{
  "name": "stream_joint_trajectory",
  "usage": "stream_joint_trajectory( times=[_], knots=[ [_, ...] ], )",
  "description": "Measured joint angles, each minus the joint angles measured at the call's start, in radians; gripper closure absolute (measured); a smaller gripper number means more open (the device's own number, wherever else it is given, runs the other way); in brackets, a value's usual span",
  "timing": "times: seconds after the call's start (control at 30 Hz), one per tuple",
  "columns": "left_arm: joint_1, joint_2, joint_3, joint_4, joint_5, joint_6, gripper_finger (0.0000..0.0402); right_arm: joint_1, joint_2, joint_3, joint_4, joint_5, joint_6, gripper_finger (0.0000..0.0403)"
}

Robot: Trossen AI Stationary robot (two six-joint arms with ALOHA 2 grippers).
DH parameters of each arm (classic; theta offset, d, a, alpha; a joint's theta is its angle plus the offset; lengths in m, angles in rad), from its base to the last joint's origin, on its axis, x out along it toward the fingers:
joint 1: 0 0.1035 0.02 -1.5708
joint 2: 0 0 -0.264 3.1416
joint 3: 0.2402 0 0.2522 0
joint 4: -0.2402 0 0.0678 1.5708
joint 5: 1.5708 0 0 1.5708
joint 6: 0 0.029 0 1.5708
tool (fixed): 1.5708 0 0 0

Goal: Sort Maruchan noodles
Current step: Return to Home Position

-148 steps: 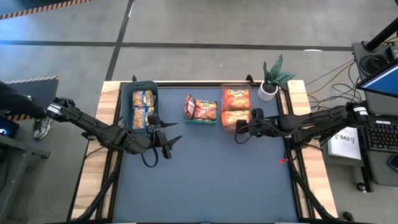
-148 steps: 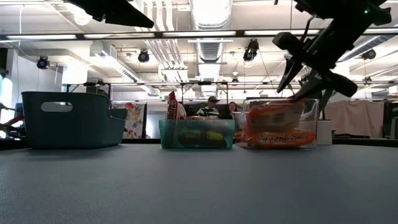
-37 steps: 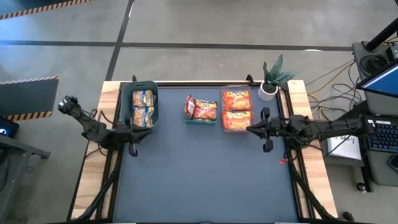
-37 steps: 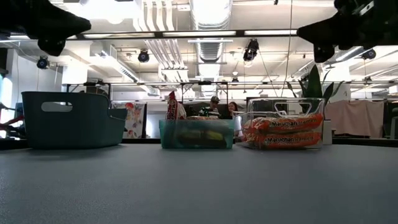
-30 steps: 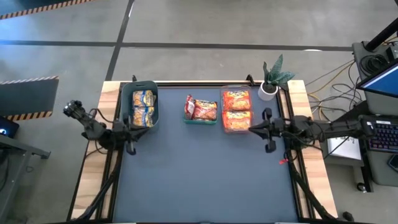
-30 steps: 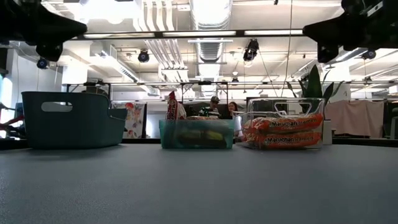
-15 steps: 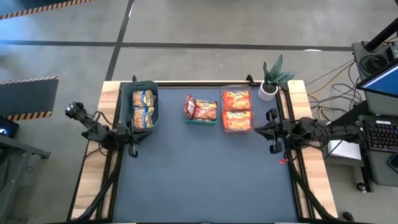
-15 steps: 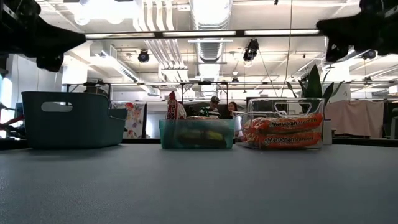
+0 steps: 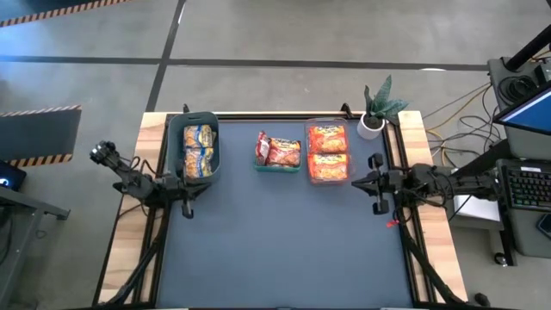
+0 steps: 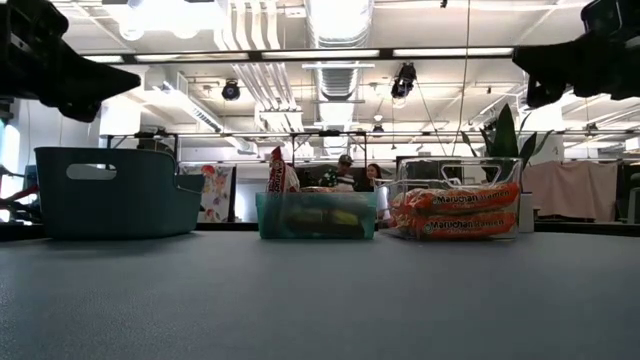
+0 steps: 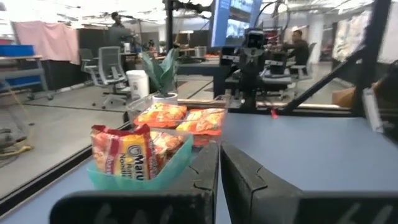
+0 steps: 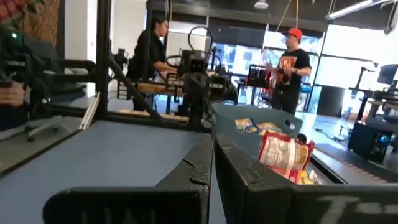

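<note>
Three bins of noodles, two tools

Open-plan lab: office chairs, ceiling ducts

Table carries 3 bins; potted plant apparently at its corner.

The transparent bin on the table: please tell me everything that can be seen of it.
The transparent bin is a clear plastic rectangular box with an open top. It stands upright on the blue-grey table, last in a row of three bins, on the right arm's side. It holds orange noodle packs lying flat in two piles. In the low view they show through the clear wall, stacked in its lower part. A small green bin stands apart beside it, and a white plant pot stands near one corner.
</note>
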State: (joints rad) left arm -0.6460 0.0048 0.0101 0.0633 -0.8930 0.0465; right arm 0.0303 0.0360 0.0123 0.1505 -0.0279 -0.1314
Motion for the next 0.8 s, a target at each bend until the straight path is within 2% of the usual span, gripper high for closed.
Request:
stream_joint_trajectory(
  times=[0.1, 0.23, 0.4, 0.63, 0.8],
  knots=[
    [0.0, -0.002, 0.0, -0.005, -0.082, 0.001, 0.0402, 0.0, 0.0, 0.0, 0.004, 0.006, 0.022, 0.0394],
    [0.0, 0.001, 0.0, -0.011, -0.171, -0.044, 0.0402, 0.0, -0.001, 0.0, -0.016, 0.074, 0.14, 0.0394],
    [0.0, 0.002, 0.0, -0.011, -0.172, -0.047, 0.0402, 0.0, 0.004, -0.001, -0.102, 0.167, 0.184, 0.0394],
    [0.0, 0.003, 0.0, -0.011, -0.171, -0.047, 0.0402, 0.0, 0.013, -0.001, -0.113, 0.167, 0.251, 0.0394],
    [0.0, 0.003, 0.0, -0.011, -0.171, -0.048, 0.0402, 0.0, 0.013, -0.001, -0.113, 0.167, 0.228, 0.0394]
  ],
)
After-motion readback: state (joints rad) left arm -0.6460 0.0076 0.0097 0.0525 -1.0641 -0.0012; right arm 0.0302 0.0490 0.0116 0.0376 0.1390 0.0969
